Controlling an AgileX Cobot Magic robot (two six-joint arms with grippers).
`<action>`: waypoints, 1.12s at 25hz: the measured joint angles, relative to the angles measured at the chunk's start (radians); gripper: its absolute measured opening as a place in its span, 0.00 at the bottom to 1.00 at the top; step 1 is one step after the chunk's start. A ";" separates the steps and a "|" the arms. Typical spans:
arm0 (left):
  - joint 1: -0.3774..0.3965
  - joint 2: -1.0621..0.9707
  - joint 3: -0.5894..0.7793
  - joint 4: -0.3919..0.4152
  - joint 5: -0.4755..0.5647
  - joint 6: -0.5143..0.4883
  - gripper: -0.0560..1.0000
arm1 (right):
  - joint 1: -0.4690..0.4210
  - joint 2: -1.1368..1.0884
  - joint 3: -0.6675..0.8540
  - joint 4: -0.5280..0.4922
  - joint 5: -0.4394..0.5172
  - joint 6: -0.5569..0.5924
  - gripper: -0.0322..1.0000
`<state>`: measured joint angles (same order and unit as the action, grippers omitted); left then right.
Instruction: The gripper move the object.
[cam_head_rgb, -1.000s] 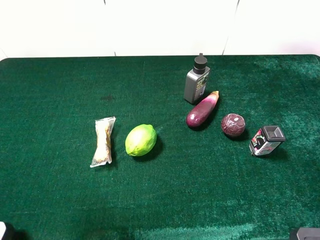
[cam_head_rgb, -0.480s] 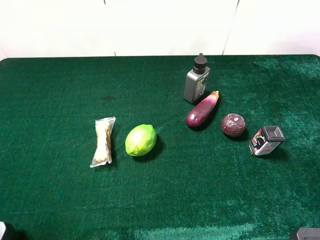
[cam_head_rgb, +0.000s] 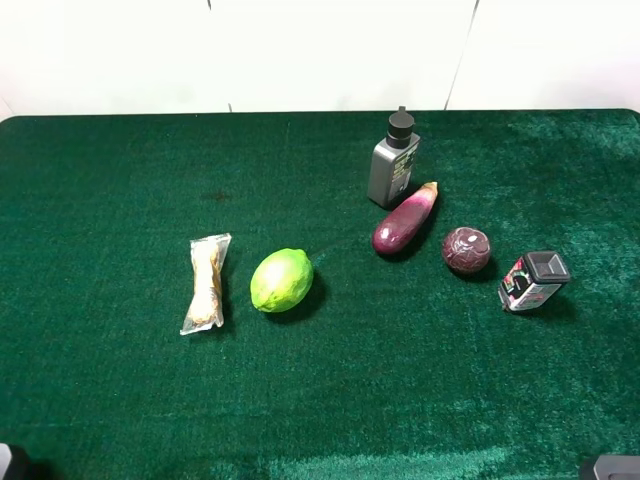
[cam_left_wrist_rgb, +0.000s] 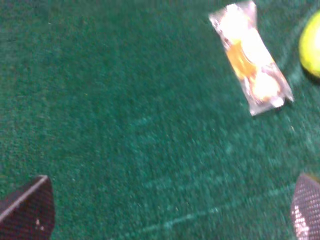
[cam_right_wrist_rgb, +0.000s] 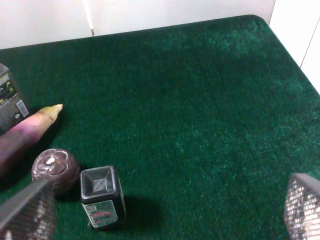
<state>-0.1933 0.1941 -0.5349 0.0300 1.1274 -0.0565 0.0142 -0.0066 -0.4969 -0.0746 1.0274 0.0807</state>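
The object, a small flat grey bottle (cam_head_rgb: 392, 168) with a black pump cap, stands upright at the back of the green table, just behind a purple eggplant (cam_head_rgb: 404, 220). Its edge shows in the right wrist view (cam_right_wrist_rgb: 9, 104). My left gripper (cam_left_wrist_rgb: 167, 210) is open and empty over bare cloth near a wrapped snack (cam_left_wrist_rgb: 251, 56), far from the bottle. My right gripper (cam_right_wrist_rgb: 164, 210) is open and empty, high at the front right, with the red-black box (cam_right_wrist_rgb: 101, 197) between it and the bottle. Only small bits of both arms show at the exterior view's bottom corners.
A wrapped snack (cam_head_rgb: 205, 282) and a lime (cam_head_rgb: 281, 280) lie left of centre. A dark red round fruit (cam_head_rgb: 466, 249) and a red-black box with a grey cap (cam_head_rgb: 532, 281) sit right of the eggplant. The table's (cam_head_rgb: 120, 160) far edge meets a white wall.
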 joint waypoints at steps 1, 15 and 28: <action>0.020 -0.010 0.000 -0.001 -0.006 0.007 0.96 | 0.000 0.000 0.000 0.000 0.000 0.000 0.70; 0.175 -0.194 0.034 -0.007 -0.064 0.101 0.96 | 0.000 0.000 0.000 0.000 0.000 0.000 0.70; 0.175 -0.200 0.034 -0.016 -0.064 0.101 0.96 | 0.000 0.000 0.000 0.000 0.000 0.000 0.70</action>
<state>-0.0186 -0.0059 -0.5004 0.0143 1.0635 0.0440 0.0142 -0.0066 -0.4969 -0.0746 1.0274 0.0807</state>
